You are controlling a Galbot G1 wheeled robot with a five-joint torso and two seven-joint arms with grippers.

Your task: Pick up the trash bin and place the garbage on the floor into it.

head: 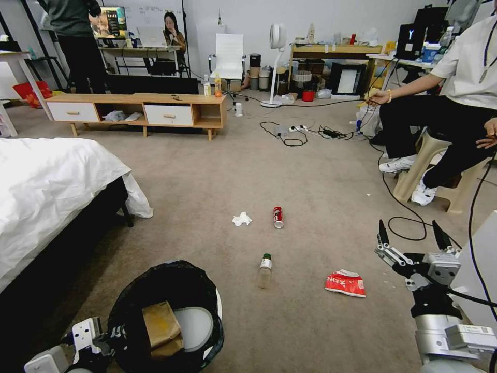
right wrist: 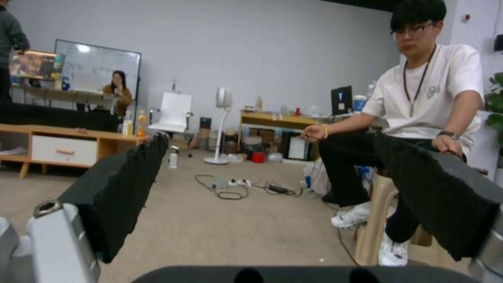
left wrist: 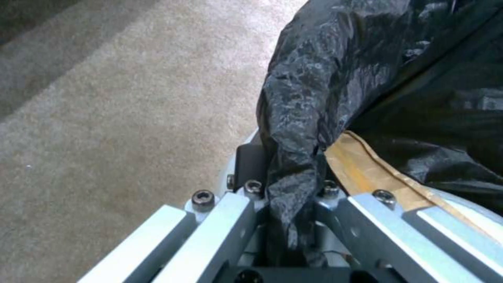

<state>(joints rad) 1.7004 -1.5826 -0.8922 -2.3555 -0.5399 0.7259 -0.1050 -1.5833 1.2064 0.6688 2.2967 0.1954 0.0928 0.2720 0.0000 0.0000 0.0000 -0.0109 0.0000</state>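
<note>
**Black bag and bin rim pinched by the left gripper; litter lies ahead of the right one**

Black plastic is seen squeezed between the fingers of the left gripper [left wrist: 285, 204], so the trash bin [head: 168, 316] is held by its rim, low and close to the robot. A brown paper piece [head: 161, 326] is already inside the bin.

The right gripper [head: 411, 235] is held up off the floor [head: 310, 171] with its fingers spread wide and nothing between them.

The snack wrapper [head: 346, 283] lies nearest to the right gripper, just to its inner side and lower down. The clear bottle [head: 265, 270] is found further that way, between the two grippers, with its long side pointing away from the robot and its green cap at the far end. The red can [head: 278, 217] and the white tissue [head: 242, 219] lie further ahead, close together. The right arm is judged the nearer one for the wrapper.

Little stands in the way. A black cable [head: 404, 228] is looped on the carpet just beyond the right gripper, and a seated person's feet are past it. A bed [head: 46, 181] stands well off on the left gripper's side.
</note>
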